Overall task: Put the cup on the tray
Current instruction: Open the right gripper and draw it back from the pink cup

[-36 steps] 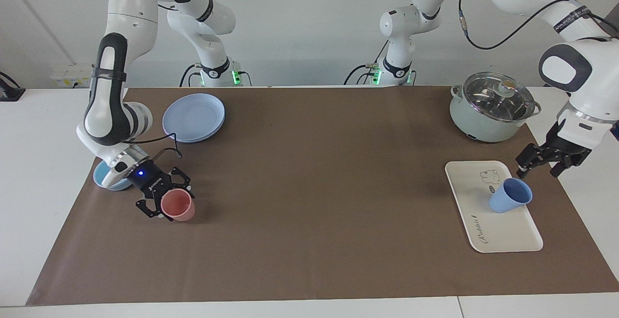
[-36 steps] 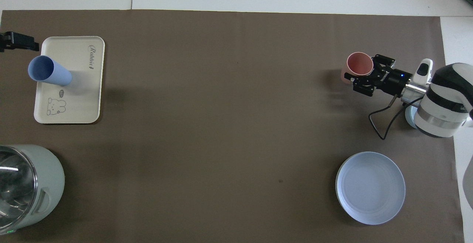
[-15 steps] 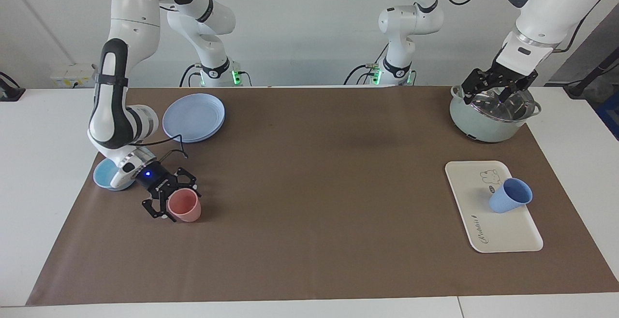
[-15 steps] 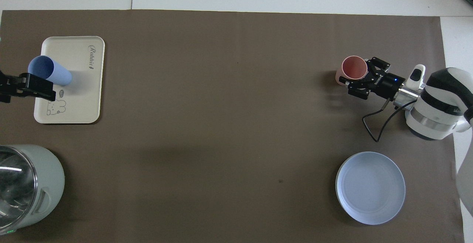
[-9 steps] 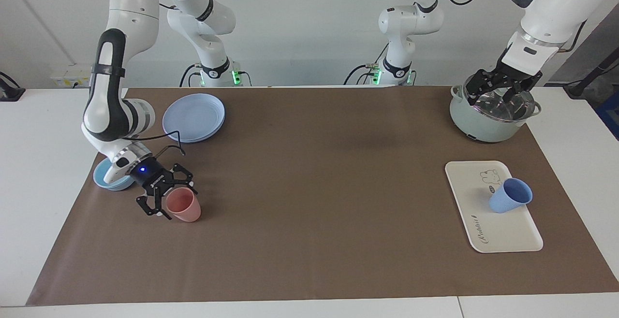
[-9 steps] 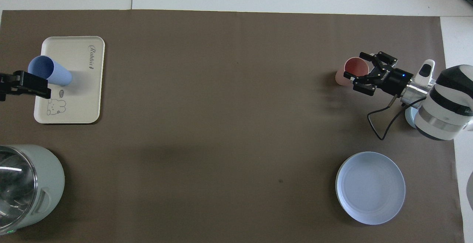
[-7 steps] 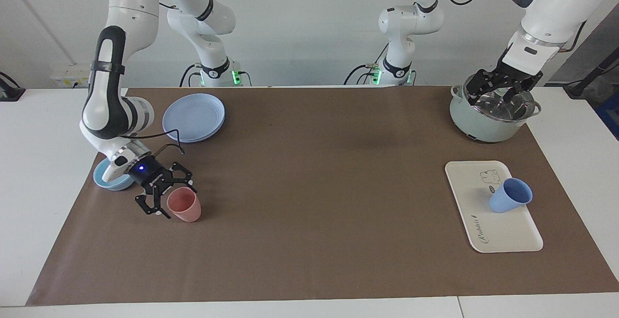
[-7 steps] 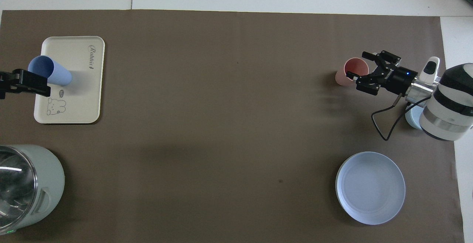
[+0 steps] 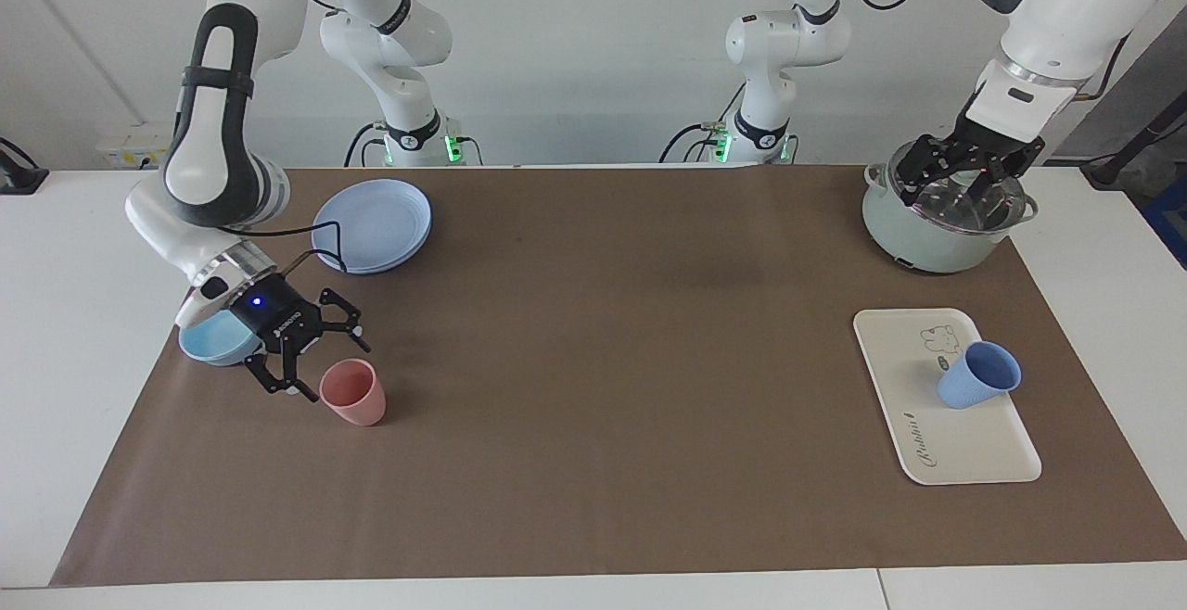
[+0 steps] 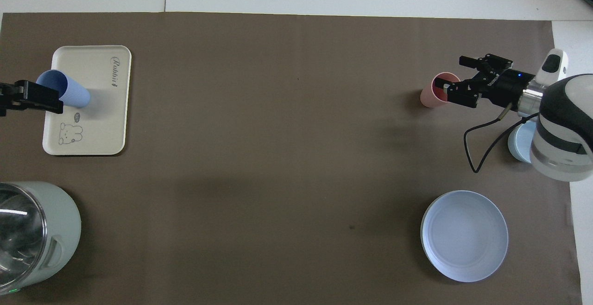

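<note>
From across the table: blue cup [image 9: 978,374] on cream tray [image 9: 974,457], upright; judged light, stiff plastic, best pinched across the rim; left gripper [image 9: 964,168] spread above pot [image 9: 927,239]; right gripper [image 9: 306,350] spread, empty, beside pink cup [image 9: 353,391]. From overhead: two cups, one tray [image 10: 99,131], one plate [image 10: 464,235], one bowl [image 10: 519,142], one pot [image 10: 55,231].
</note>
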